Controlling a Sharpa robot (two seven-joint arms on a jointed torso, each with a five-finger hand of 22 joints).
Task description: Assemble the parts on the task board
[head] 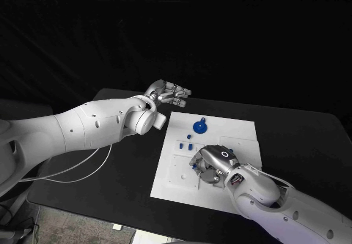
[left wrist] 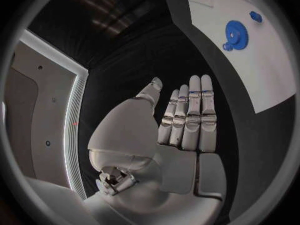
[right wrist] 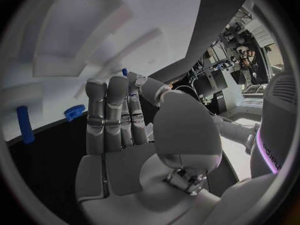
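Note:
The white task board (head: pixel 220 133) lies in the middle of the black table. A blue gear (head: pixel 199 126) sits near its far edge, with three small blue parts (head: pixel 187 145) just nearer. My right hand (head: pixel 212 163) rests low over the board's near half, fingers curled under. A small blue part (right wrist: pixel 124 72) shows at its fingertips beside the thumb; whether it is pinched is unclear. A blue peg (right wrist: pixel 25 124) and a small blue gear (right wrist: pixel 74 111) lie beyond that hand. My left hand (head: pixel 169 94) hovers off the board's far left corner, fingers straight, holding nothing (left wrist: pixel 187 117).
The board has shallow recesses (head: pixel 183 170) on its near left part and a raised panel (head: pixel 238 145) on its right. The left wrist view shows the blue gear (left wrist: pixel 235 34) on the board (left wrist: pixel 269 75). A white cable (head: pixel 81 170) trails under my left arm.

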